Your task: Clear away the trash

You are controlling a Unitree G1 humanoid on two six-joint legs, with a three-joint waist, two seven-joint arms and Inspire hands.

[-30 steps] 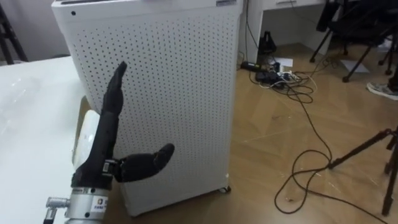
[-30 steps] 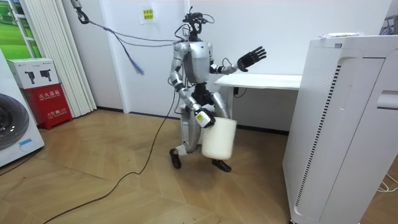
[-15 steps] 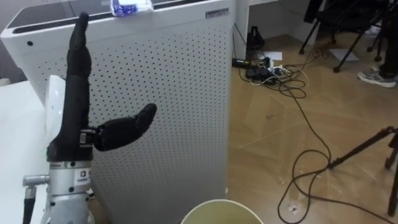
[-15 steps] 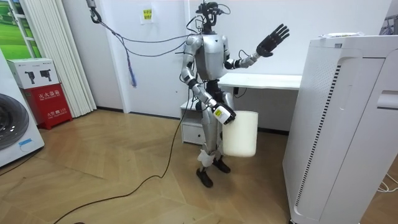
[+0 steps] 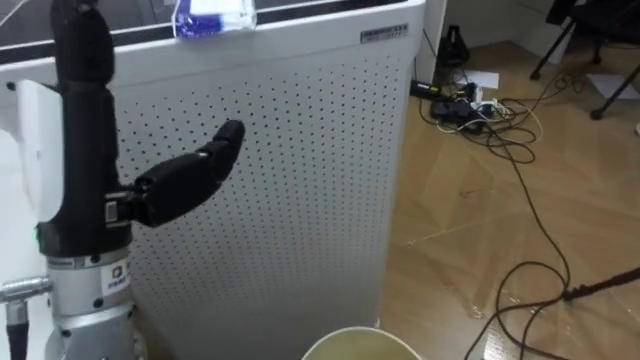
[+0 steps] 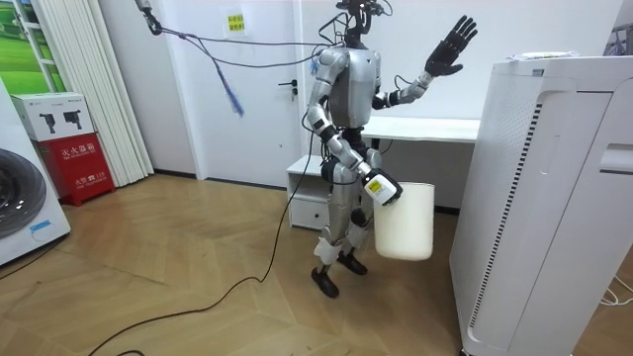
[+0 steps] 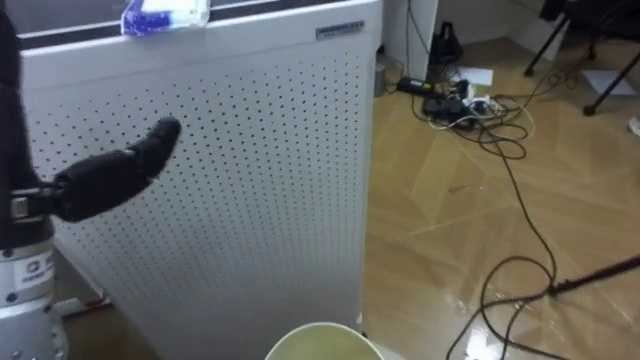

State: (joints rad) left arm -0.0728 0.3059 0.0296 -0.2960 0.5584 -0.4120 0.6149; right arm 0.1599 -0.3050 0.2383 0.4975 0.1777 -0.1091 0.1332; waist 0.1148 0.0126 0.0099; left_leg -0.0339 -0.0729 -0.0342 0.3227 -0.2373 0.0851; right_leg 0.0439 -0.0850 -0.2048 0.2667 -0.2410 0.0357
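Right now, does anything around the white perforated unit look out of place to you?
Yes: a crumpled blue-and-white wrapper lies on top of the white perforated unit. Litter up there looks out of place.

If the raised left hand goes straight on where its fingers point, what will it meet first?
Probably nothing: the left hand points upward, and its fingertips are above the top of the white perforated unit. The way looks free, though depth is unclear.
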